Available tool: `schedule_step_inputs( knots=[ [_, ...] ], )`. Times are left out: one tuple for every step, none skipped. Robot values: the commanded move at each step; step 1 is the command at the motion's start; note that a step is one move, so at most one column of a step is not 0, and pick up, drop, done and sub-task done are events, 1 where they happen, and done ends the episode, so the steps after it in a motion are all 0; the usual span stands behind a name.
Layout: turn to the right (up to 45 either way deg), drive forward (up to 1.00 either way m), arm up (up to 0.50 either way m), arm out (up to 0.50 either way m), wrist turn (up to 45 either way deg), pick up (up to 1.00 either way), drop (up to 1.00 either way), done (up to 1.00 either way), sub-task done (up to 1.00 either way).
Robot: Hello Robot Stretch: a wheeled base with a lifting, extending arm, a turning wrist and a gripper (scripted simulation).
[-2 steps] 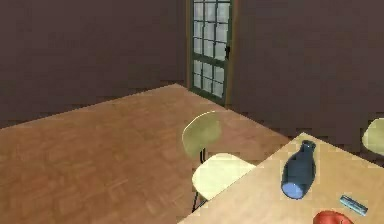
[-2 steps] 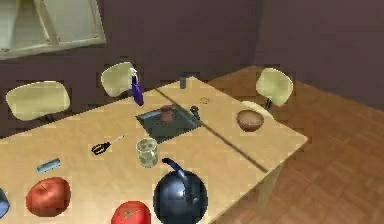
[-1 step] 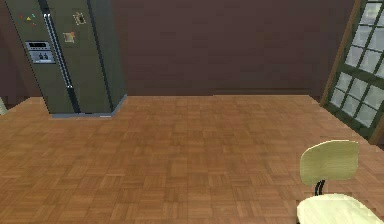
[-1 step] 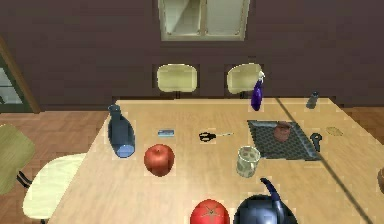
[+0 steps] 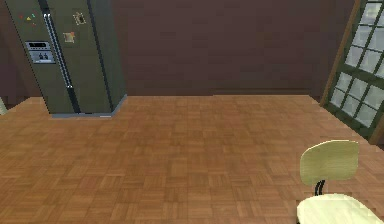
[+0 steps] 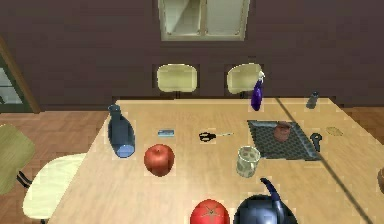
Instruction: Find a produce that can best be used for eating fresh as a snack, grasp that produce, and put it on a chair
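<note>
A red apple lies on the light wooden table, left of the middle. A second red round fruit sits at the table's near edge, beside a dark kettle. Pale chairs stand around the table: two at the far side and one at the arm side view's left. Another pale chair stands at the forward view's bottom right.
The table also carries a blue bottle-shaped vase, a glass cup, scissors, a purple spray bottle and a dark tray with a brown cup. A fridge stands far left across open wooden floor.
</note>
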Motion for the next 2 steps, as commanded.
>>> schedule_step_inputs(
  knots=[
    [0.0, 0.0, 0.38, 0.0, 0.0, 0.0, 0.0, 0.0, 0.0],
    [0.0, 0.0, 0.0, 0.22, 0.0, 0.0, 0.0, 0.0, 0.0]
  ],
)
